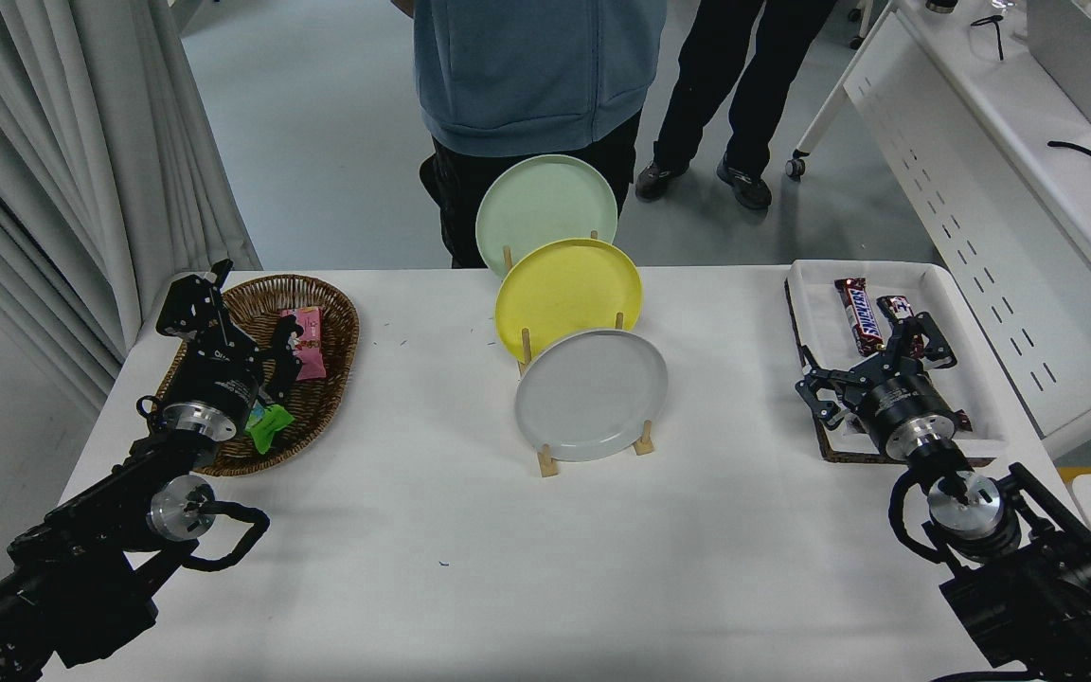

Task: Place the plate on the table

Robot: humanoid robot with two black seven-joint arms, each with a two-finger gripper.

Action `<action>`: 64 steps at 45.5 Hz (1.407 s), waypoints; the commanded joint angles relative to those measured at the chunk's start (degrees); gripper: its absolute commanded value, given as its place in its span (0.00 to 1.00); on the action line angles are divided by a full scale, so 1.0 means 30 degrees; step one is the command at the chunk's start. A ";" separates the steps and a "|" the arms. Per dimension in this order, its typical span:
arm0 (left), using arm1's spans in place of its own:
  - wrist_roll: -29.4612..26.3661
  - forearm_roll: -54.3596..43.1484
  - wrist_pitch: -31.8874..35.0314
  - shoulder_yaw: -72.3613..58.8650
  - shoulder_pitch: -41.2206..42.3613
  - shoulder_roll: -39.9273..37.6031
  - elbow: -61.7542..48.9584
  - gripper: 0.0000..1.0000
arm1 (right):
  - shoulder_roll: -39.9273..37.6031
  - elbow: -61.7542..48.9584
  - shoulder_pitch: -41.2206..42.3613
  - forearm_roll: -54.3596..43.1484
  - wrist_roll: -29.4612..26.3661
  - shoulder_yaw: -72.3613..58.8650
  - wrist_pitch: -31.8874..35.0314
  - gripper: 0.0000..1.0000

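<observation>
We see the right pincer [877,355] spread wide and holding nothing, hovering over the near left corner of a white tray [957,332] at the desk's 3 o'clock side. Its arm rises from the lower right corner and points toward 11 o'clock, the silver wrist ring just behind the fingers. Two wrapped chocolate bars [858,314] lie in the tray just beyond the fingertips.

The left pincer [266,365] sits at about 9 o'clock over a wicker basket [337,322]; its fingers also stand apart, with pink and green packets [304,341] beneath them. That arm comes in from the lower left corner.

The plate [591,394] is round, light grey and matte, with a shallow raised rim. It stands on edge, leaning back, in the nearest slot of a small wooden rack [545,462] at the centre of the white desk [470,559]. Behind it, toward 12 o'clock, stand a yellow plate [566,289] and then a pale green plate [541,208].

From the right pincer the grey plate lies at roughly 9 o'clock, well apart, with bare desk between them. From the left pincer it lies at 3 o'clock, likewise well apart.

Two people [536,76] stand beyond the far edge.
</observation>
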 commanded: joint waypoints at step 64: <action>-0.0057 0.0001 0.0000 -0.0023 0.0000 0.0000 0.0000 1.00 | -0.0062 0.0088 0.0456 0.0029 0.0000 -0.0509 0.0118 0.99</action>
